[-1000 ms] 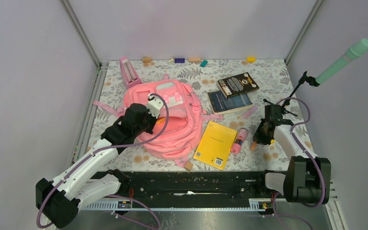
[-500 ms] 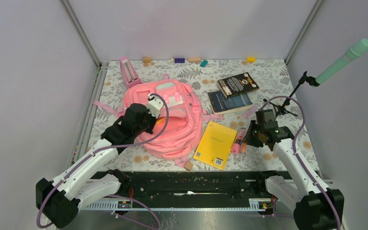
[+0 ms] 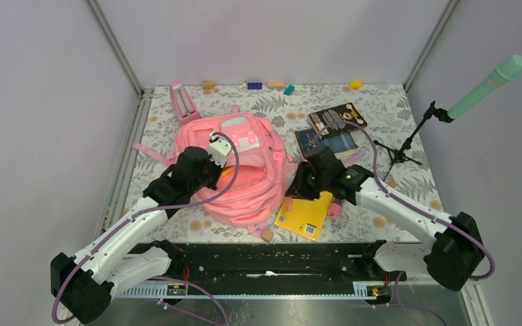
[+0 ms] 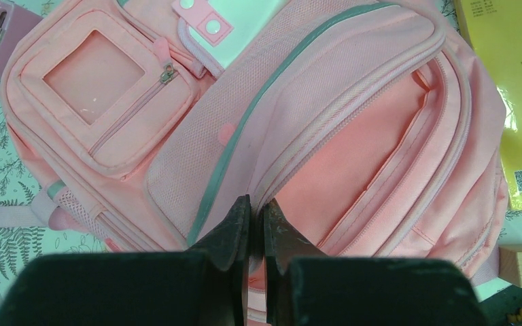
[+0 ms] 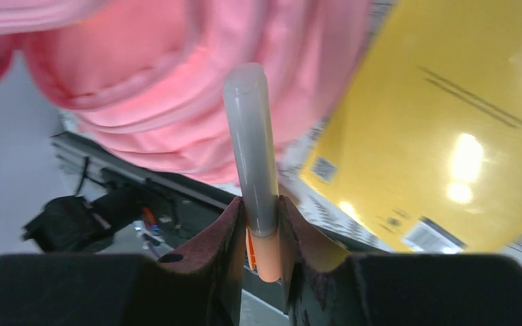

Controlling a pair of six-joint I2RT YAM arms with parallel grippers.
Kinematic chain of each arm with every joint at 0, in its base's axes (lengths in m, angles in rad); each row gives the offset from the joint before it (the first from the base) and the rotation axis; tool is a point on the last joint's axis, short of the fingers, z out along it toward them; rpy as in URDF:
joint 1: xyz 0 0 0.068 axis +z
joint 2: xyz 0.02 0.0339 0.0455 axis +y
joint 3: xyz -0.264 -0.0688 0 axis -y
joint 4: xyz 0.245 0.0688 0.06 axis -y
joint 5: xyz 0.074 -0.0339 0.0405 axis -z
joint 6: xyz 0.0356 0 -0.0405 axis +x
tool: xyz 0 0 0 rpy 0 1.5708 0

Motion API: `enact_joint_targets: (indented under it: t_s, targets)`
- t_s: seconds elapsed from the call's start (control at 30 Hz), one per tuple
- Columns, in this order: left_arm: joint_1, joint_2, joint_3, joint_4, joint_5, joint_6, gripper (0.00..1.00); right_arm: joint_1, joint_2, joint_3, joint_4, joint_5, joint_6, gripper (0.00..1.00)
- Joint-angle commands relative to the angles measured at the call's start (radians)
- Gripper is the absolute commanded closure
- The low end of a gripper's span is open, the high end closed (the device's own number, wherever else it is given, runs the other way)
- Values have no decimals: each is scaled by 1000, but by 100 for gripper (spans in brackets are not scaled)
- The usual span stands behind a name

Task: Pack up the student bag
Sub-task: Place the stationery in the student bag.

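student bag (image 3: 251, 180): a big soft pink bag lying on the desk (image 3: 394, 102), near the middle and a bit to the left. its top is open and the inside is pink.
bag, hard to see: in the top view the left arm covers part of its left side. the left wrist view cuts off its edges. in the right wrist view it is only a pink blur.
left hand (image 4: 256, 207): closed tight, pinching the rim of the bag's opening. a thin bit of pink cloth shows between the fingers.
left arm: comes from the near left corner and bends over the bag.
right hand (image 5: 259, 210): closed on a pen (image 5: 251, 136) with a grey cap and an orange body. the pen sticks out past the fingers, toward the bag.
right arm: stretches low from the near right corner to the bag's right side.
yellow book (image 3: 310, 216): flat, just beside the bag. the right arm hides its far part.
pink thing (image 3: 335, 209): beside the yellow book, mostly hidden. i cannot tell what it is.
wood block (image 3: 267, 235): at the bag's near edge.
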Motion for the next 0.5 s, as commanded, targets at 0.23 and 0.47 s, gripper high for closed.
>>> enact_joint_targets:
  t_s: [0.23,0.47]
  targets:
    - [0,-27,59,48,13,-24,100,180,263,178,362,-48,238,100]
    - [0,-30,61,47,23,-24,100,219,340,186,513,-28,344,100]
